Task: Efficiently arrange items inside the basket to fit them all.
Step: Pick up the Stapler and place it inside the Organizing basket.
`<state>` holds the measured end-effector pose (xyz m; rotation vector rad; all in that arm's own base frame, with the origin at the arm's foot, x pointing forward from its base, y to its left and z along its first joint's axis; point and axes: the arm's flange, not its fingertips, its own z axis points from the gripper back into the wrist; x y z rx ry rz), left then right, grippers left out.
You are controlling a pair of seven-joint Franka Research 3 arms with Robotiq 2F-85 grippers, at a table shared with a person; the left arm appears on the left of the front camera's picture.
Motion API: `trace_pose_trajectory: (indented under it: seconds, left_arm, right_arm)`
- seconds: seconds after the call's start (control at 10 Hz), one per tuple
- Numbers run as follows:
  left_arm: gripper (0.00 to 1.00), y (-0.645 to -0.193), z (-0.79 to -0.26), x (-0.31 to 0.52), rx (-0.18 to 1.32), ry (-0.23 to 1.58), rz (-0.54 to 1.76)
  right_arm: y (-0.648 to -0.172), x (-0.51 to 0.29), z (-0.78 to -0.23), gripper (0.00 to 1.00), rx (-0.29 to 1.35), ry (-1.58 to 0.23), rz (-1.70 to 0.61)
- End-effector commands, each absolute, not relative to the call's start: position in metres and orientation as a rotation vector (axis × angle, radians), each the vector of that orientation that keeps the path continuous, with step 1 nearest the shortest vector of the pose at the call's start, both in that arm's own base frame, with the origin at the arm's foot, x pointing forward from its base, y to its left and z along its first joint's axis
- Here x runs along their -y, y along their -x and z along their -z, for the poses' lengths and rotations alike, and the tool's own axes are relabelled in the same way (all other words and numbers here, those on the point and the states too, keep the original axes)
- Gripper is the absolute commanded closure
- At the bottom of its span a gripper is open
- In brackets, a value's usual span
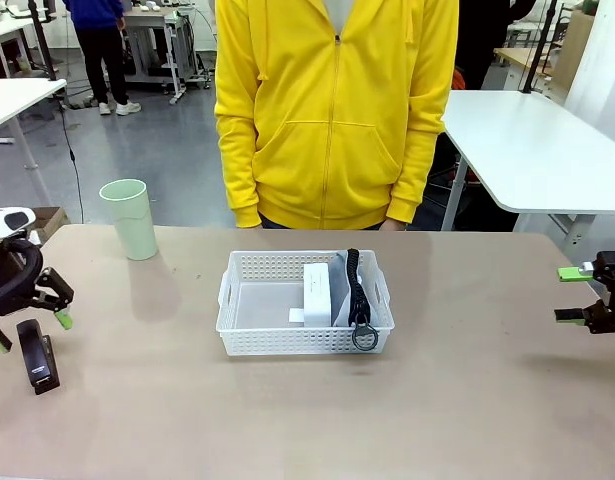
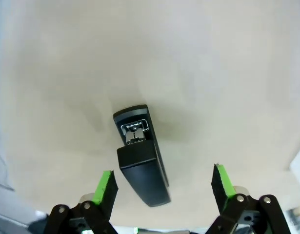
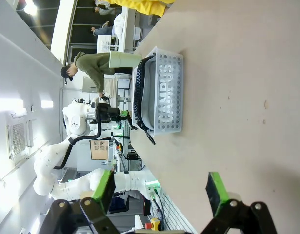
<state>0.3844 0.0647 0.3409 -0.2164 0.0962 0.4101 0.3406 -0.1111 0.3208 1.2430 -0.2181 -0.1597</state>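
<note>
The white lattice basket (image 1: 305, 318) sits mid-table. Inside it the white boxy device (image 1: 317, 293) stands on edge, and beside it the grey pencil pouch (image 1: 352, 290) stands with its black zipper strip and ring on top. Its "CAMPUS" lettering shows through the basket (image 3: 162, 95) wall. The pale green tumbler cup (image 1: 128, 218) stands upright at the far left. The black stapler (image 1: 37, 357) lies at the near left. My left gripper (image 1: 32, 330) hovers open just above it, with the stapler (image 2: 140, 156) between the spread fingers of that gripper (image 2: 164, 187). My right gripper (image 1: 570, 295) is open at the right edge, holding nothing (image 3: 162, 190).
A person in a yellow hoodie (image 1: 332, 110) stands at the far side of the table, hands out of sight. Bare tabletop (image 1: 467, 400) stretches between the basket and each gripper. A white table (image 1: 527, 150) stands behind on the right.
</note>
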Motion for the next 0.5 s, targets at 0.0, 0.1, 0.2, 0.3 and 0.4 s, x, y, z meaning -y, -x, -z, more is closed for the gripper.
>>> trace_pose_trajectory:
  seconds: [0.0, 0.1, 0.2, 0.3, 0.4]
  left_arm:
    - [0.00, -0.321, -0.317, -0.045, -0.058, 0.174, -0.540]
    - [0.00, -0.320, -0.314, -0.042, -0.021, 0.079, -0.583]
    - [0.00, -0.323, -0.312, -0.037, 0.027, 0.043, -0.623]
    - [0.00, -0.390, -0.344, -0.066, -0.060, 0.181, -0.540]
    - [0.00, -0.390, -0.344, -0.066, -0.060, 0.181, -0.540]
  right_arm:
    - [-0.342, 0.111, -0.324, 0.00, 0.229, -1.258, 0.167]
    - [-0.342, 0.111, -0.324, 0.00, 0.229, -1.258, 0.167]
    - [-0.342, 0.111, -0.324, 0.00, 0.229, -1.258, 0.167]
    - [-0.342, 0.111, -0.324, 0.00, 0.229, -1.258, 0.167]
    - [-0.342, 0.111, -0.324, 0.00, 0.229, -1.258, 0.167]
